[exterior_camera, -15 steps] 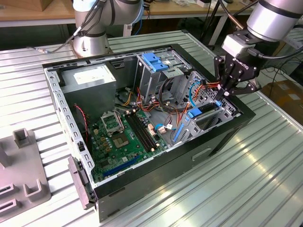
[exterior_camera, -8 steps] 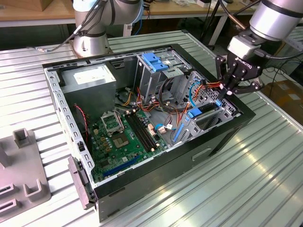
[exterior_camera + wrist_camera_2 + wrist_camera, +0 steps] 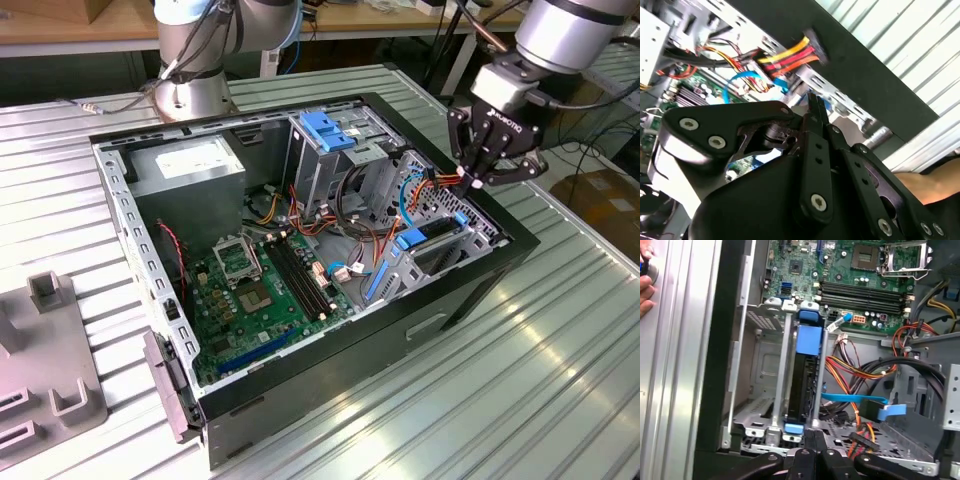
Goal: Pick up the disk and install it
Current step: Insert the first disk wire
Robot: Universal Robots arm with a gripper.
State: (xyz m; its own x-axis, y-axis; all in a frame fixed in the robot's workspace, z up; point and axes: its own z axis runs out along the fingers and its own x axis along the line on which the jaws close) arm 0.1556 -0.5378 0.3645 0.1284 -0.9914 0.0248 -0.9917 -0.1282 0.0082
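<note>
The hand (image 3: 810, 440) lies nearest the lens in the first wrist view. Its black fingers are drawn together with nothing between them. In the exterior view it hangs above the drive bay (image 3: 752, 425), at the end of the computer case (image 3: 300, 372) on the exterior view's right.

The disk (image 3: 806, 372) stands on edge in the bay's slot between two upright metal rails, framed by its blue carrier.

Progress: pick-up is judged done. Installation is judged largely done, since the disk sits in its slot and out of the hand (full seating cannot be confirmed). A blue data cable (image 3: 865, 402) and a power plug (image 3: 864, 442) lie beside the disk and appear unconnected.

Count: one disk, one hand, one case on the desk (image 3: 560, 380), one motherboard (image 3: 270, 290), one power-supply box (image 3: 190, 170), one tall cage (image 3: 320, 160). A person's fingers (image 3: 645, 285) rest at the desk's edge.
</note>
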